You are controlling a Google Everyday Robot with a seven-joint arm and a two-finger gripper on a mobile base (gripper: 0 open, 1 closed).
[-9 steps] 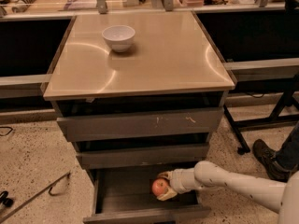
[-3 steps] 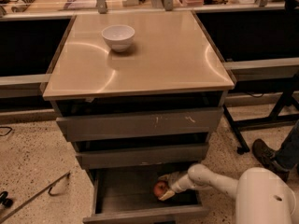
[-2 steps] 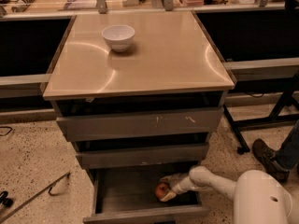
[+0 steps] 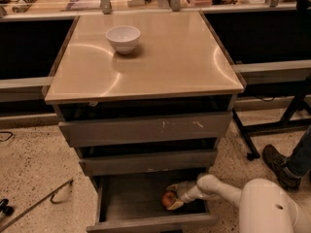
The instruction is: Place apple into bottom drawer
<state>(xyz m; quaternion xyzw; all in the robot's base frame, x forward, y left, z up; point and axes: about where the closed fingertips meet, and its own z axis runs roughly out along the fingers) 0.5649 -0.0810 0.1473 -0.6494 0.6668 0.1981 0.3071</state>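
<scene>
The apple [image 4: 168, 198], small and red-orange, is inside the open bottom drawer [image 4: 127, 199], low over its floor at the right. My gripper [image 4: 173, 196] reaches into the drawer from the right, and its fingers are opening around the apple. My white arm [image 4: 219, 188] runs back to the lower right corner. The drawer's plain front [image 4: 150, 223] is pulled out toward the camera.
A white bowl [image 4: 123, 38] sits on the tan cabinet top [image 4: 165, 62]. The scratched top drawer front [image 4: 146, 129] and narrow middle drawer front [image 4: 148, 161] overhang the open drawer. A person's shoe [image 4: 279, 166] and a table leg [image 4: 243, 135] stand at the right. A metal rod [image 4: 39, 203] lies on the floor at the left.
Since three seconds ago my arm has come lower and reached deeper, carrying the apple down into the drawer. Over the last second it has hardly moved.
</scene>
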